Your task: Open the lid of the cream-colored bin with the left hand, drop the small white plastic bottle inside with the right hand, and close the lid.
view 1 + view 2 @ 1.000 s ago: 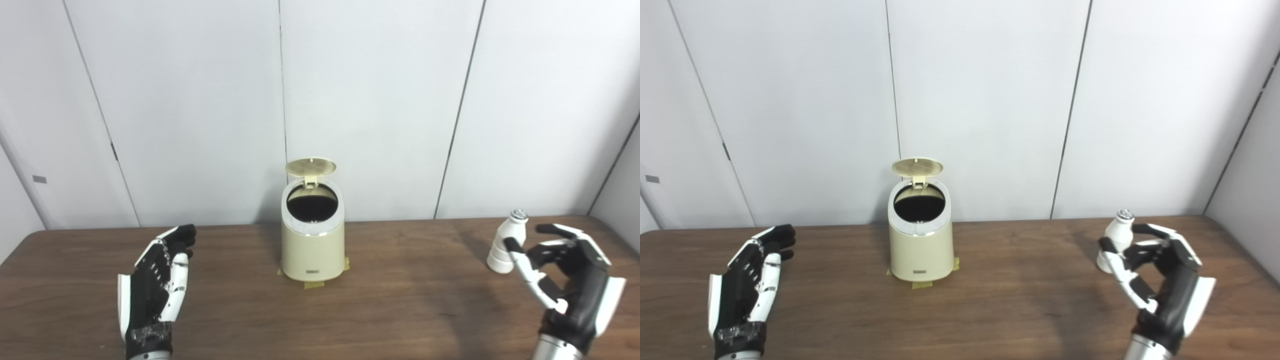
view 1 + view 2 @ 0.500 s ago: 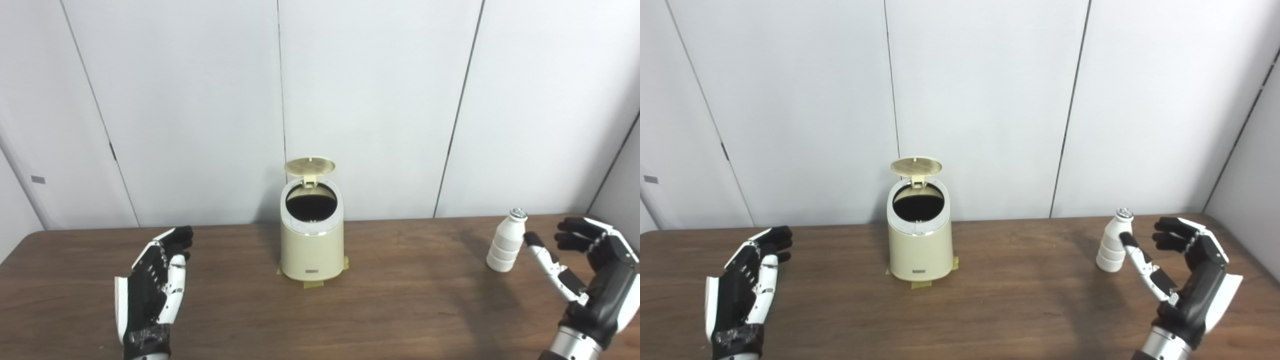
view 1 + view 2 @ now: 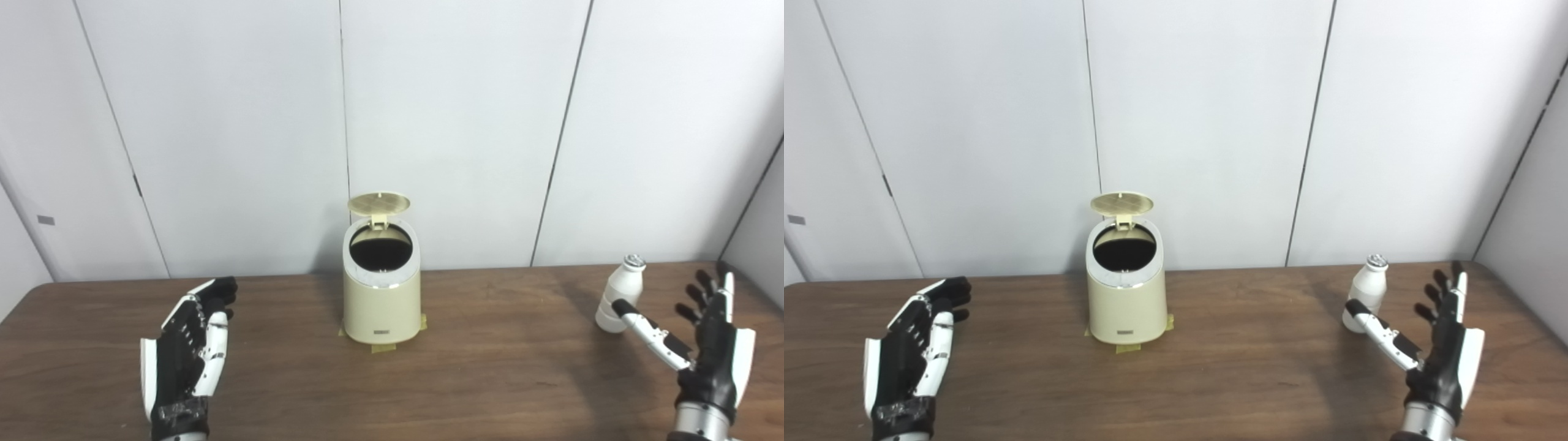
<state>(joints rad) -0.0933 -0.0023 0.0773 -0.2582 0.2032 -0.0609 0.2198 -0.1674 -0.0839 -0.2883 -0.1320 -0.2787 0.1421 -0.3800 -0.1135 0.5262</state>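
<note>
The right hand (image 3: 710, 343) is closest to us, low at the right, wide open and holding nothing. Its thumb sticks out to the left, and the fingers (image 3: 704, 294) point up and away. Just past the thumb tip stands the small white plastic bottle with a ridged body and a silver cap (image 3: 618, 294), upright on the brown wooden surface (image 3: 502, 373). I cannot tell if the thumb touches it.

The bottle looks light, hard and smooth, so it may tip or slide if it gets bumped. I think the best place to hold it is around the wide ridged middle, not the thin neck.

The left hand (image 3: 187, 352) is half closed and empty too. Far ahead and to its right sits the cream-colored round plastic bin (image 3: 381, 300), with its round lid (image 3: 378, 203) standing up.
</note>
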